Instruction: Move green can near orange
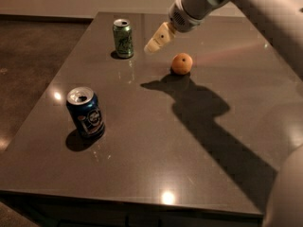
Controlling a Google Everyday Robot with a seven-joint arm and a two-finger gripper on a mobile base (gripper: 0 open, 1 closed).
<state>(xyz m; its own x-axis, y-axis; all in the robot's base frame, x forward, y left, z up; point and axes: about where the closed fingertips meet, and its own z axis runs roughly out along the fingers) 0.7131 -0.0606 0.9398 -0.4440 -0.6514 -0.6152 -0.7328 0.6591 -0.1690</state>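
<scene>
The green can (123, 38) stands upright at the far left of the dark table (156, 141). The orange (182, 63) lies to its right, about a can's height away, near the table's middle back. My gripper (156, 39) hangs above the table between the can and the orange, its pale fingers pointing down and left towards the can. It holds nothing and touches neither one.
A dark blue can (85, 112) with a white label stands upright at the front left. The arm (265, 13) reaches in from the upper right and casts a broad shadow across the table's right half. The floor lies to the left of the table edge.
</scene>
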